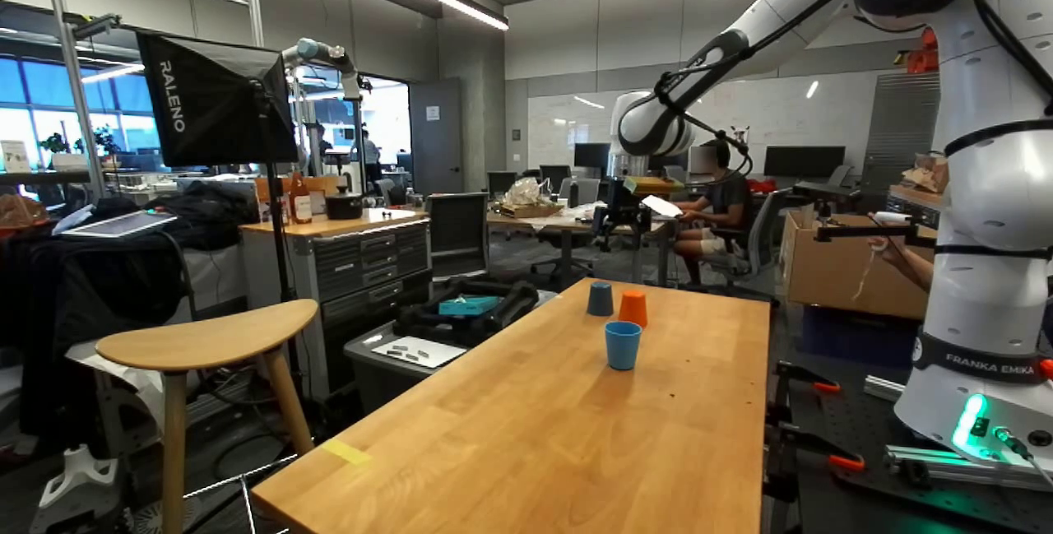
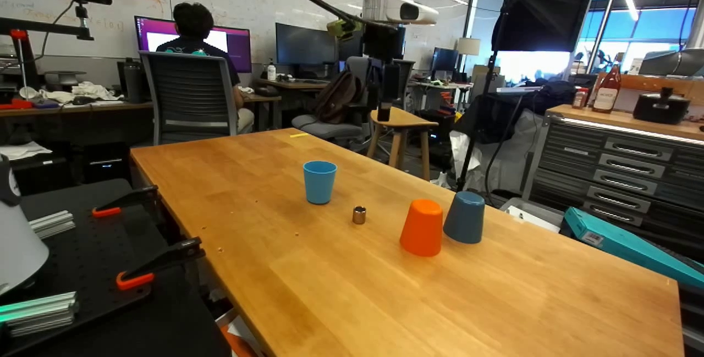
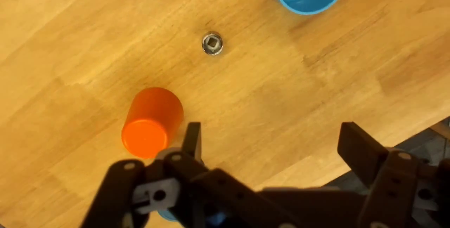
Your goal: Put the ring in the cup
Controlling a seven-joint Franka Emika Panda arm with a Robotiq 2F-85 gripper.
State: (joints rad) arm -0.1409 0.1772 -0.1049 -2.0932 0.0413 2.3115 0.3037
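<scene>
The gripper (image 3: 270, 126) has its jaws spread wide with nothing between them, and it hangs well above the rim of the blue cup (image 2: 319, 184), apart from it. The ring (image 3: 212, 43), a small metal piece with a square hole in its top, stands upright on the table (image 2: 341, 291) near the blue cup, not touching it. Farther from the blue cup, past the ring, the orange cup (image 2: 422, 228) sits mouth down, with the slate cup (image 2: 465, 218), also inverted, just beside it. The blue cup stands mouth up, so I take it as the goal.

The step in hand looks to be reaching the ring. Best to move toward the blue cup until the ring lies midway between the fingers (image 3: 192, 138), then come straight down; too little travel could put a finger on the orange cup. Grip low and square: the ring's round metal wall may slip or tip under an off-centre squeeze. Afterwards, lift it clear of the blue cup's rim before crossing, and let go over the middle of the mouth, as an off-centre drop could catch the rim.
</scene>
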